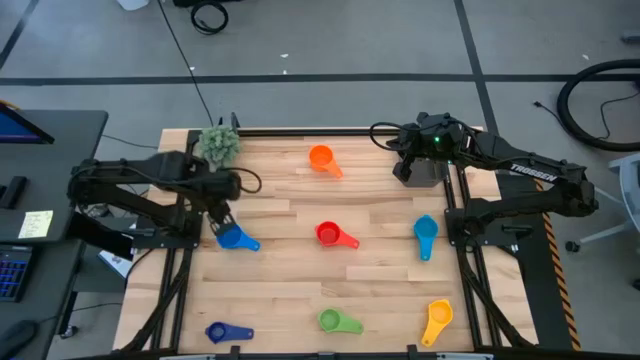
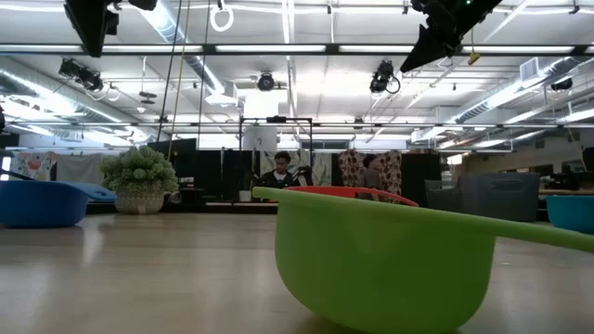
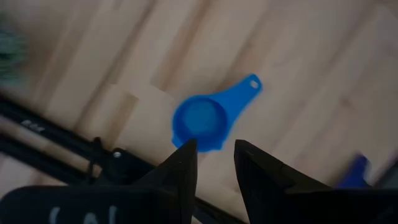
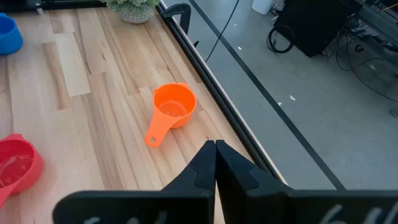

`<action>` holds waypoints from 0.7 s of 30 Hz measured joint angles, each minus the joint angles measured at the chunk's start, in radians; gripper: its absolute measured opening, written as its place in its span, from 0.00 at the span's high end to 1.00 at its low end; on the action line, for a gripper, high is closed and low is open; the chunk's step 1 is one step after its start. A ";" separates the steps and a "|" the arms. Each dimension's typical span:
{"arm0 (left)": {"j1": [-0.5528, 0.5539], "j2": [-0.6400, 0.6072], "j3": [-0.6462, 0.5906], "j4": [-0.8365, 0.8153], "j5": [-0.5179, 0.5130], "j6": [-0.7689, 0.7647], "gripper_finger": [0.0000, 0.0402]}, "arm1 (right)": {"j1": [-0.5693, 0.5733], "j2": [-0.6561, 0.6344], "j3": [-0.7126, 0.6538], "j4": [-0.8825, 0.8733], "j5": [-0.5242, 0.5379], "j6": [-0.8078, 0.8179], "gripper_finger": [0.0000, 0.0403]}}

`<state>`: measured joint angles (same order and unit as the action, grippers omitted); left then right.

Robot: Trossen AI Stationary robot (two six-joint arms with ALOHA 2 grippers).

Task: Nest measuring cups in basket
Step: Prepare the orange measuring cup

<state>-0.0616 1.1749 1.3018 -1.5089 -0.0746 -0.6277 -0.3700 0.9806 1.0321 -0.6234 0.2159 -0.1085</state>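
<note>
My left gripper [image 1: 222,222] is hovering near the tabletop's [image 1: 280,290] left edge, fingers [image 3: 184,163] parted and grasping nothing, right above the blue cup [image 1: 233,238], which is lying on the wood with its handle pointing toward the middle. My right gripper [image 1: 405,170] is waiting clenched and empty by the far right corner, over the dark grey basket [image 1: 428,174]. The orange cup [image 1: 322,158] is sitting near the far edge, the red cup [image 1: 333,235] mid-tabletop, the light blue cup [image 1: 425,234] toward the right edge. Along the near edge, the dark blue cup [image 1: 224,332] is lying at left, the green cup [image 1: 336,321] in the middle, the yellow cup [image 1: 437,319] at right. The fuzzy green plant [image 1: 219,144] is standing at the far left corner.
</note>
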 joint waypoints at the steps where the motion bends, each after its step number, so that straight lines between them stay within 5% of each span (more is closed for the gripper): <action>1: -0.018 0.011 0.000 0.000 -0.028 -0.036 0.72 | 0.000 0.000 0.000 0.000 0.000 0.000 0.97; 10: -0.072 0.029 0.000 -0.006 -0.117 -0.298 0.72 | 0.000 0.000 0.000 0.000 -0.001 0.000 0.97; 21: -0.094 0.032 0.000 -0.022 -0.123 -0.305 0.72 | 0.000 0.013 0.000 0.014 -0.050 -0.019 0.96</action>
<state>-0.1558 1.2064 1.3014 -1.5306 -0.1980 -0.9329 -0.3702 0.9939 1.0321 -0.6098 0.1661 -0.1277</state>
